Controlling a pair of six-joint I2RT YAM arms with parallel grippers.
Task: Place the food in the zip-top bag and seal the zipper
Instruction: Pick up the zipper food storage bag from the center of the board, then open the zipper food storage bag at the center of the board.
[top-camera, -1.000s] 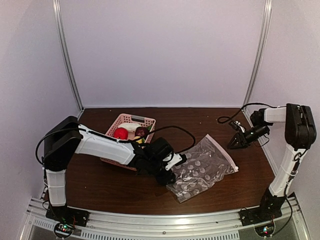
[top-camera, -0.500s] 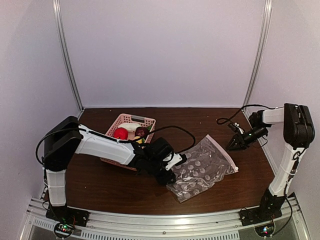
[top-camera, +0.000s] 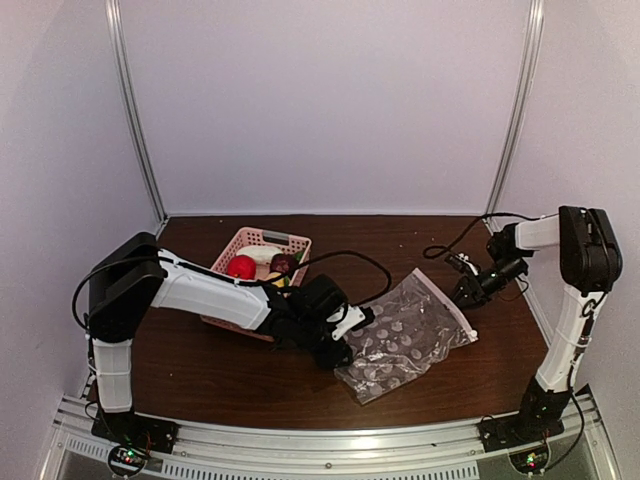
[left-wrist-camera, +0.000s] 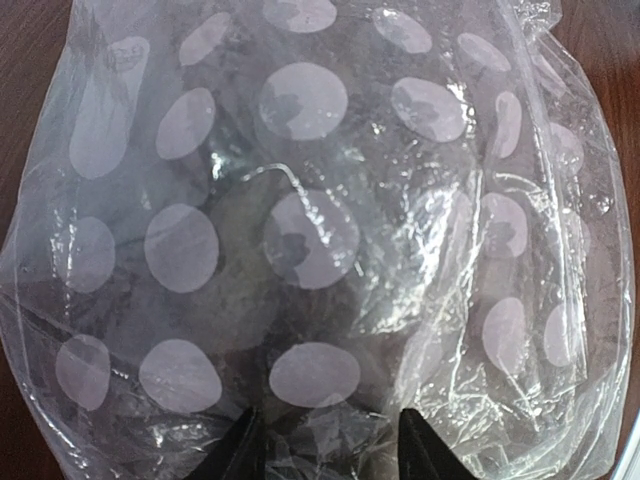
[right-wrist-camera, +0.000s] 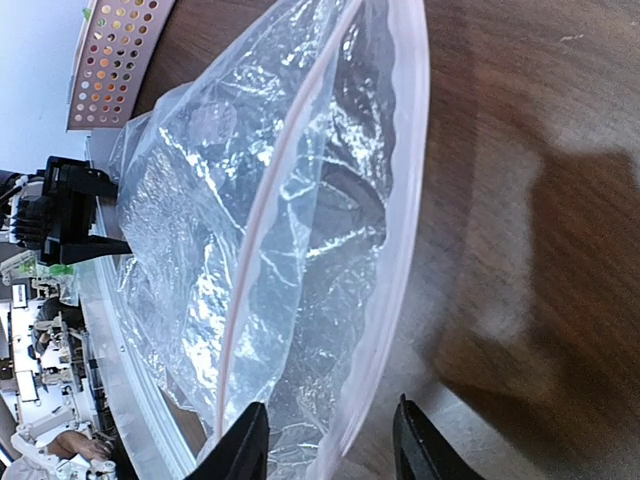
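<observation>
Left gripper (left-wrist-camera: 330, 452) and right gripper (right-wrist-camera: 325, 440), both fingers spread, flank one zip-top bag (top-camera: 410, 335).
Its zipper (right-wrist-camera: 262, 230) lies just ahead of the right gripper; several food (top-camera: 241, 266) pieces show in one pink basket (top-camera: 285, 238) behind the left gripper.

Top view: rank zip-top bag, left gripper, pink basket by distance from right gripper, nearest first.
1. zip-top bag, just left of the right gripper.
2. left gripper, at the bag's far end.
3. pink basket, back left.
</observation>
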